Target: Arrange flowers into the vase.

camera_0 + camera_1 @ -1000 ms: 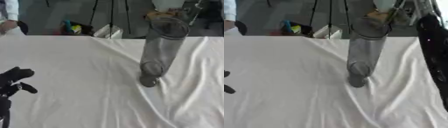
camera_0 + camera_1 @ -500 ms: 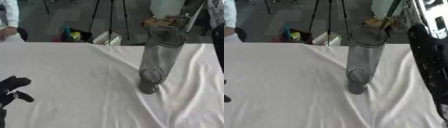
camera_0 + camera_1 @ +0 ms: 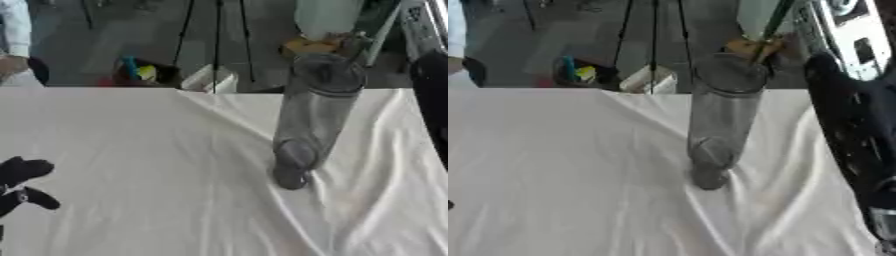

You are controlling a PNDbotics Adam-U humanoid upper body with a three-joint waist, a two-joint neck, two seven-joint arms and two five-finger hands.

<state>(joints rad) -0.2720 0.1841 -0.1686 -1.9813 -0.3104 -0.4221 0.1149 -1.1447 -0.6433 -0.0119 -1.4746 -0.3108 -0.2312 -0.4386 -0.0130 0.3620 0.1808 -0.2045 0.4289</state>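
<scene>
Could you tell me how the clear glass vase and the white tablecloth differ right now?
The tall clear glass vase stands upright; the white tablecloth lies flat. The vase is see-through and smooth; the cloth is opaque and creased around the vase's base. The vase holds no flowers yet.

Both views look down and forward from the robot's head, over a surface (image 3: pixel 131 150) draped in white cloth toward a floor with tripod legs (image 3: pixel 217 35) beyond its far edge. They share nearly the whole scene, centred on a tall clear vase (image 3: pixel 313 115) standing close in front. The left eye view sits slightly leftward, catching the left hand (image 3: pixel 19 185) at its lower left edge. The right eye view takes in the right arm (image 3: pixel 855 150) along its right side.
</scene>
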